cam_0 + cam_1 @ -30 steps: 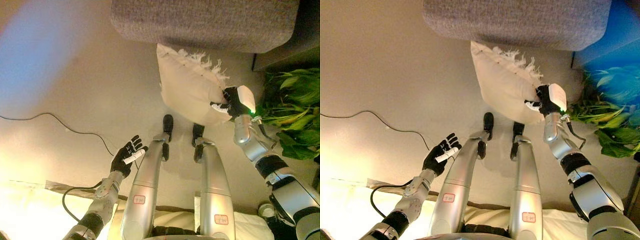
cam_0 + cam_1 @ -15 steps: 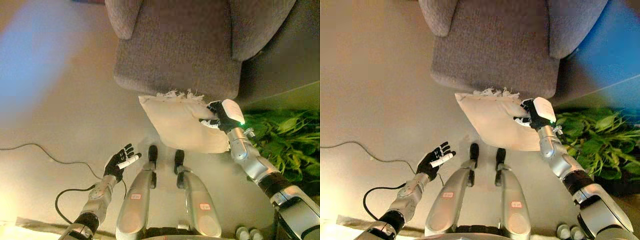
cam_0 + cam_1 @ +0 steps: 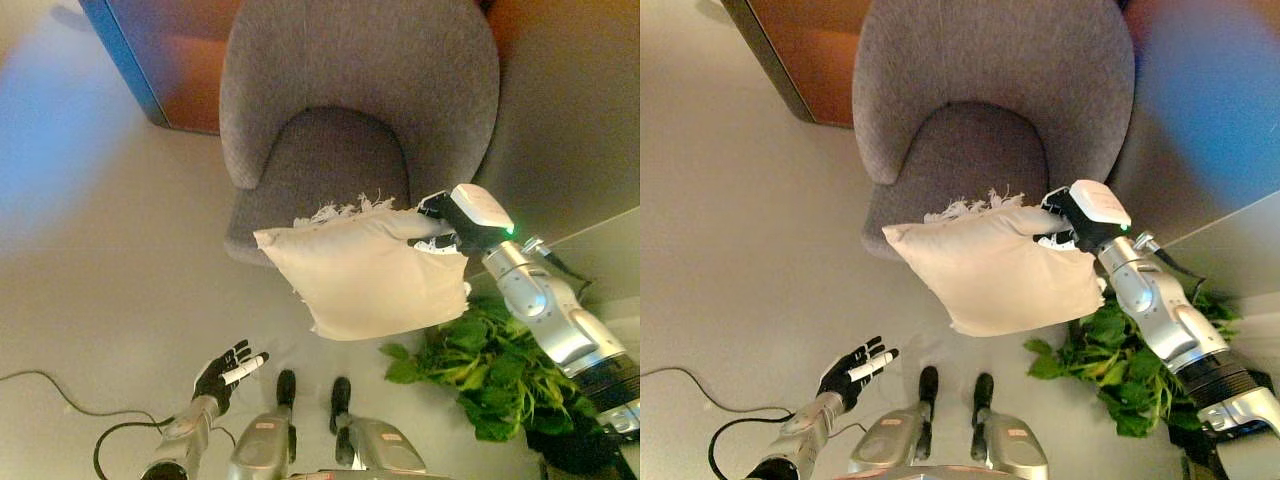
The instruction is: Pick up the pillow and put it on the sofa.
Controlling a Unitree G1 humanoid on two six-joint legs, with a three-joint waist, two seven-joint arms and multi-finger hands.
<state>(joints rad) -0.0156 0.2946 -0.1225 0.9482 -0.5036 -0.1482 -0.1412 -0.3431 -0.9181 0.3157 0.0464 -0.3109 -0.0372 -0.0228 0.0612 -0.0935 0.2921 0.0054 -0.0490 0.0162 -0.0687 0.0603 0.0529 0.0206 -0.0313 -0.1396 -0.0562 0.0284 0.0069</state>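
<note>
Above the near edge of the grey sofa (image 3: 350, 120), the cream pillow (image 3: 365, 275) hangs, seemingly clear of the seat, grasped by the right robot hand (image 3: 440, 218). Left robot hand (image 3: 225, 370) spread, low left.

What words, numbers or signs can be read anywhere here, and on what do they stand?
None can be read.
The cream pillow, pinched in the right hand, is plain, with only a fringe.
The grey sofa, the plant, the wooden panel behind and the floor bear no print.
The left hand, open and low, carries no label.
</note>
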